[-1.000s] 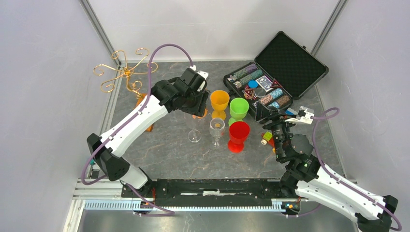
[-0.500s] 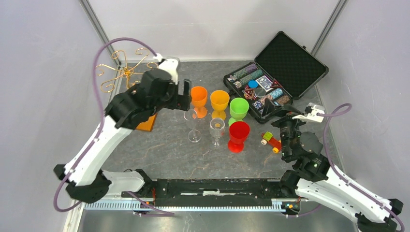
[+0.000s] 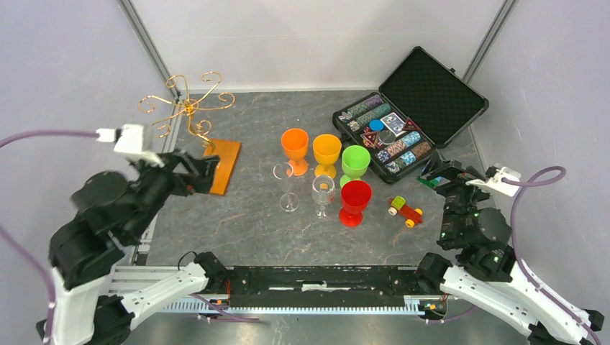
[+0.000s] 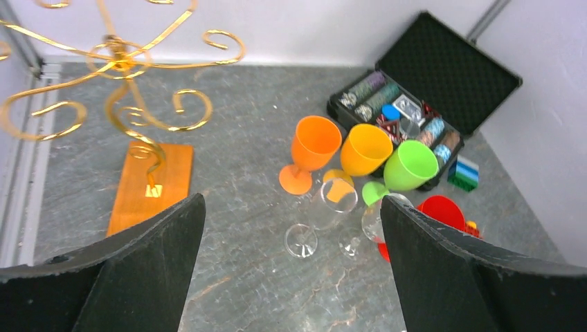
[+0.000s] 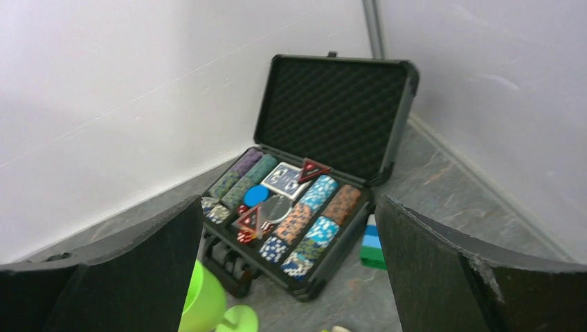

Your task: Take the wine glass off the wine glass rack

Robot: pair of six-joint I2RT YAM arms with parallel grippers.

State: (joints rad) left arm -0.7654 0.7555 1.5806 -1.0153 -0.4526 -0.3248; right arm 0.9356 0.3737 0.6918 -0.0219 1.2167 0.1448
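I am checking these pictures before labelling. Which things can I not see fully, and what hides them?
- Left wrist view: the red goblet is mostly behind a finger; the wine glass rack is cut by the top edge.
- Right wrist view: the green goblet is cut by the bottom edge.
- Top view: the cards in the black case are too small to read.

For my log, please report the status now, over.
Left end effector open, right end effector open. Wine glass rack bare, wine glass upright on table. Nothing blocking.
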